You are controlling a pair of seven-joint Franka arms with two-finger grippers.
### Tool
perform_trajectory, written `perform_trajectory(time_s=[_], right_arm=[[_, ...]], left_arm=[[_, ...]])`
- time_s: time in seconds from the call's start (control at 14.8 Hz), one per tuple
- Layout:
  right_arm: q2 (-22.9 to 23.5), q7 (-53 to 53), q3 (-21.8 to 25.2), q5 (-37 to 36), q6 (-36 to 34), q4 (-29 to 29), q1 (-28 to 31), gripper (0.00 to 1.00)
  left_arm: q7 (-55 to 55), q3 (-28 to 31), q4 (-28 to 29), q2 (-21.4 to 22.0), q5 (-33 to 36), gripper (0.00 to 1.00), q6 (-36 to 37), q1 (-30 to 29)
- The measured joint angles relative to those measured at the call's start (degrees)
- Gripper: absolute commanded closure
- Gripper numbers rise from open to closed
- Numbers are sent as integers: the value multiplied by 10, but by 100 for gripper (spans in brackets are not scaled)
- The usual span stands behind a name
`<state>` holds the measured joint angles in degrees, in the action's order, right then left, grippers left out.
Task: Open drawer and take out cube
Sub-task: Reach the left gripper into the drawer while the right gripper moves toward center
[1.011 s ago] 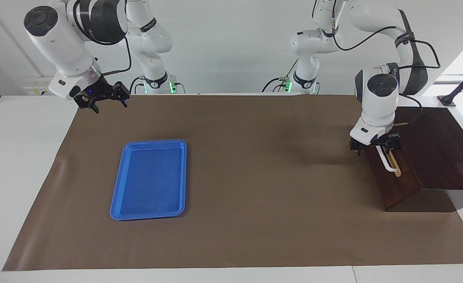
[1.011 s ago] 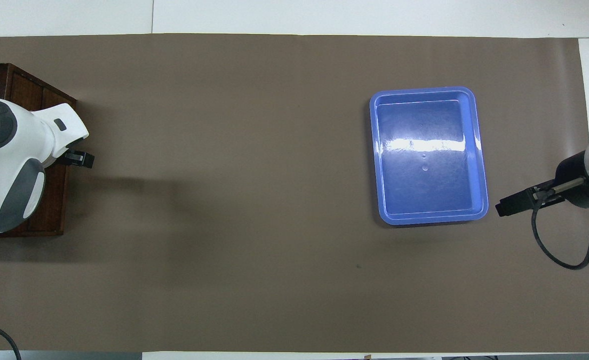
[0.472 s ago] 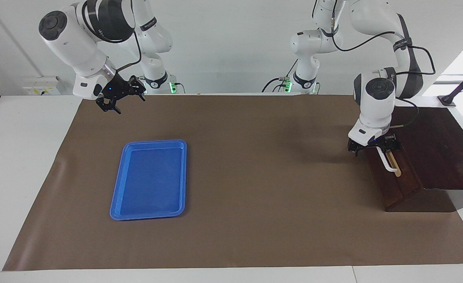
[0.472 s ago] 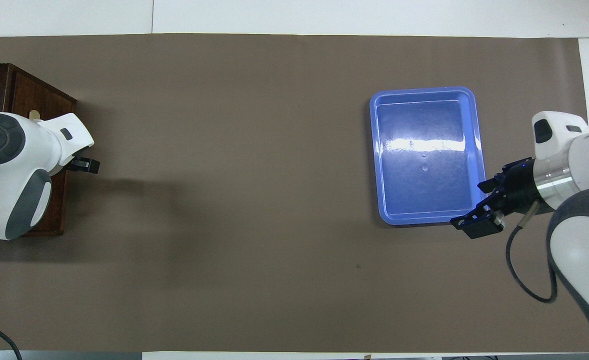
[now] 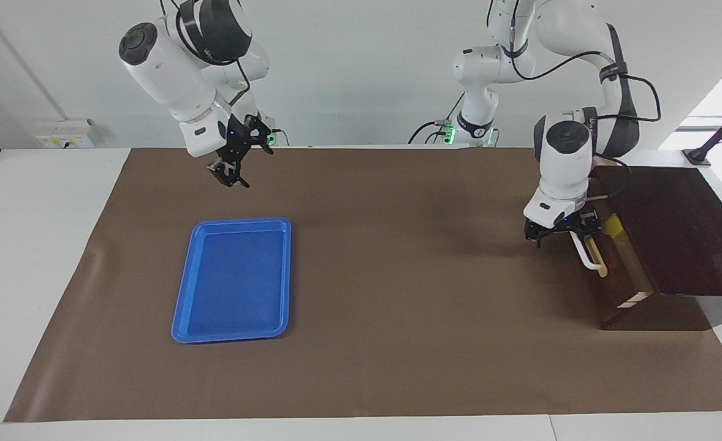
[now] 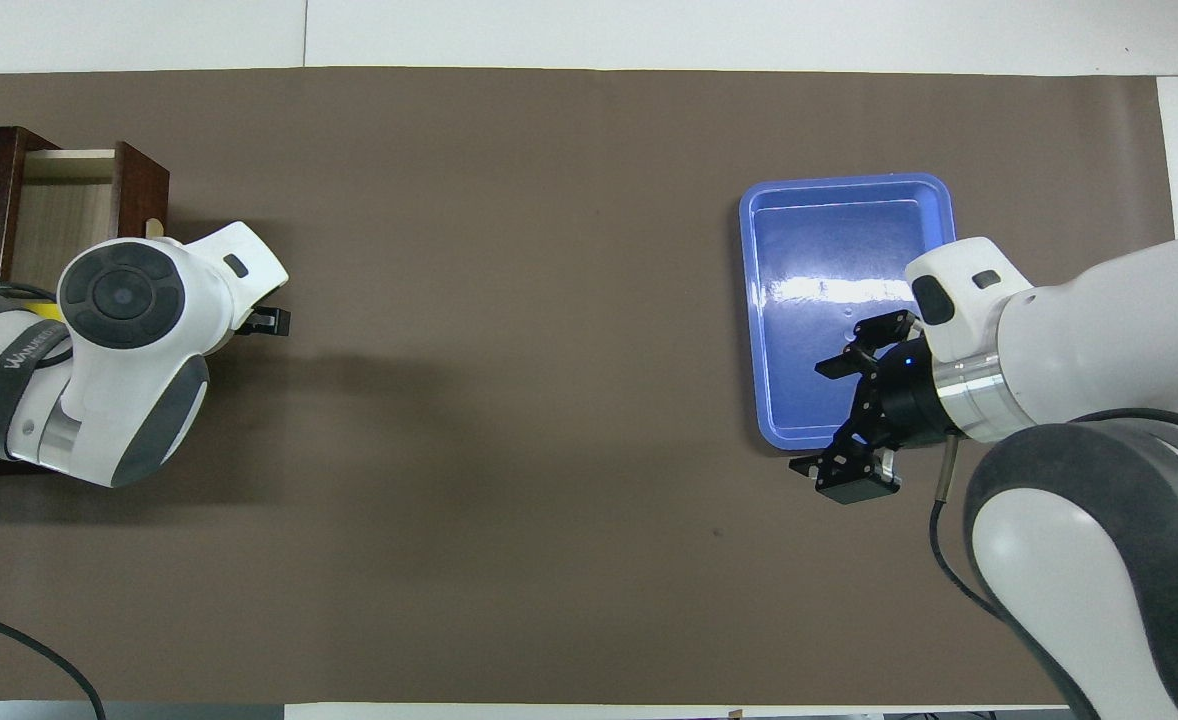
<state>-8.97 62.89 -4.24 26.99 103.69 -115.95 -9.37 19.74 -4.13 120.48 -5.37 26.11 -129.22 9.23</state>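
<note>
Hiding most of the drawer [image 6: 59,215] from above, the left arm's wrist covers the handle [image 5: 583,252] and nearly all of the cube [image 5: 615,228], so only a corner of pale interior shows in the overhead view. In the facing view the cube appears as a small yellow block inside the drawer, near the middle of its length, partly screened by the left pincer [image 5: 560,233]. Whether its fingers are closed on the white bar handle cannot be told; the pincer sits at the handle's end nearer the robots, touching or just beside it.

The drawer is pulled partway out of the dark wooden box [image 5: 680,226], which stands at the left arm's end of the bench [image 5: 398,306]. Its front faces toward the right arm's end of the bench, and its handle runs lengthwise from nearer the robots to farther from them.

The left arm bends down steeply, its wrist pointing at the drawer front. The right arm is raised, its forearm angled downward, and the right pincer [image 5: 233,164] hangs with fingers spread apart over the brown mat [image 6: 549,400], above the edge of the blue tray [image 5: 233,280] nearer the robots.
</note>
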Motion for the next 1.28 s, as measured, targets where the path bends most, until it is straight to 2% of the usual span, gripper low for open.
perform_trajectory(time_s=[0.4, 0.61, 0.88, 1.01, 1.28], right_arm=[[39, 206, 0, 103, 70, -31, -28, 0], [56, 233, 0, 114, 98, -33, -51, 0], [82, 284, 0, 169, 150, -35, -83, 0], [96, 302, 0, 205, 164, -36, -95, 0], [104, 329, 0, 244, 187, -35, -108, 0]], left_arm=[[28, 1, -1, 0, -33, 0, 1, 34], [31, 3, -1, 0, -38, 0, 1, 38], [36, 3, -7, 0, -43, 0, 16, 40], [37, 1, -41, -4, -65, 0, 62, 43], [46, 2, -155, -17, -124, 0, 171, 51]])
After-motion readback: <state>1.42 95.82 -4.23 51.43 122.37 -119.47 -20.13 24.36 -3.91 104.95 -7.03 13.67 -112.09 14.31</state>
